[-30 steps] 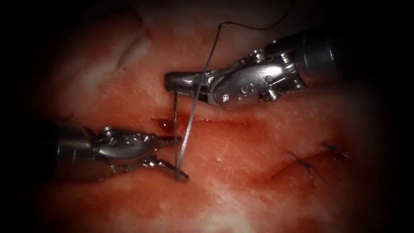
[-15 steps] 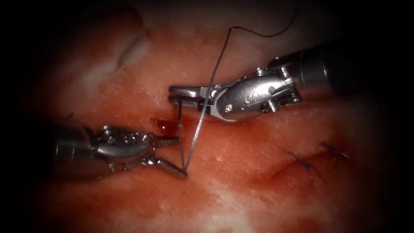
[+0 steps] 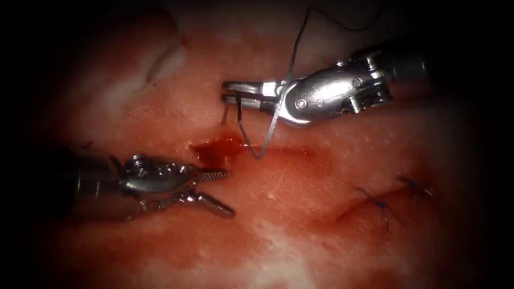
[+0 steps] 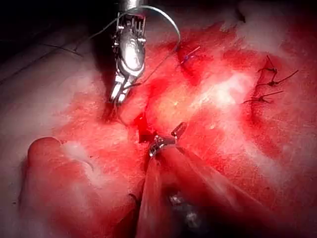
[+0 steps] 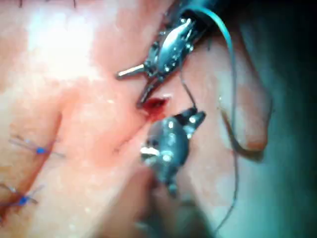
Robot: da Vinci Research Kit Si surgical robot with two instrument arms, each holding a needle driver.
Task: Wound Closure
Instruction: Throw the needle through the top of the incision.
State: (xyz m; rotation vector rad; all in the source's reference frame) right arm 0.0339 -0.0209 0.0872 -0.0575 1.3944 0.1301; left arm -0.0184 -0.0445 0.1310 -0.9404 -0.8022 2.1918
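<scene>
We saw the right tool [image 3: 231, 98] on the far side of the cut [image 3: 278, 152], its jaws closed. Compared with a second earlier, it had moved a little to the right and farther from the left tool. The thread had then run taut from the right tool's jaws down to the near jaw of the left tool [image 3: 222, 194] and back up; now it had come away from the left tool and hung as a short slack loop whose low point lay at the cut, beside the pool of red fluid [image 3: 217, 150]. A long strand rose from the right tool toward the far edge of the tissue [image 3: 300, 225].

The left tool sat on the near left of the cut, jaws spread wide and holding nothing, in much the same place as before. We could not make out the needle in any view. Two finished blue stitches [image 3: 383, 206] lay well to the right.
</scene>
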